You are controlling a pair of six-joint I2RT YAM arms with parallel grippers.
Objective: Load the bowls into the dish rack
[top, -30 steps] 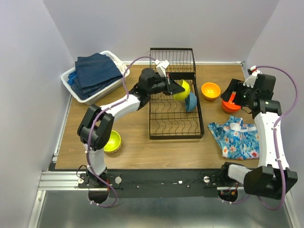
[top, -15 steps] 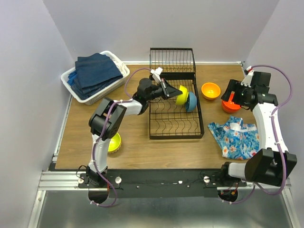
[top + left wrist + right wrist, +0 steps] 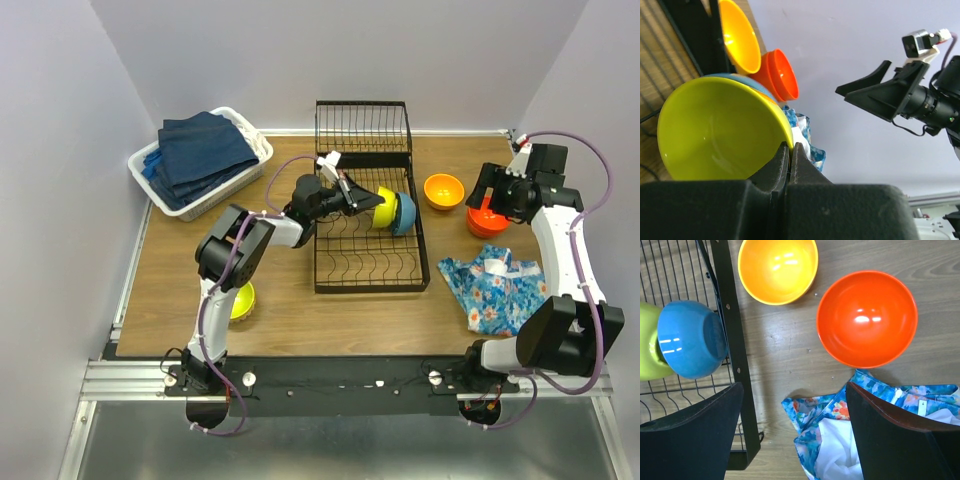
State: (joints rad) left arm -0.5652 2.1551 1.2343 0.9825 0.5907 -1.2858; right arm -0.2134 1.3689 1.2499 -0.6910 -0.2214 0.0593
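From above, I see my left claw (image 3: 372,197) clamped on a lime bowl (image 3: 385,207) standing on edge inside the rack (image 3: 319,250), against the blue bowl (image 3: 404,213). Left wrist: it pinches the rim. Right wrist: my right claw (image 3: 794,390) gapes wide, right of the rack, near the red bowl (image 3: 867,319).

The left arm (image 3: 225,255) is standing up from the near edge of the table (image 3: 290,310), bent sharply at the elbow, forearm lying level toward the table's middle. The left gripper (image 3: 790,146) is pinching the rim of a lime-yellow bowl (image 3: 715,130) between nearly touching fingers. The right arm (image 3: 570,250) is arching along the table's right edge toward the far right corner, the right gripper (image 3: 792,390) pointing down with jaws spread wide, holding nothing.
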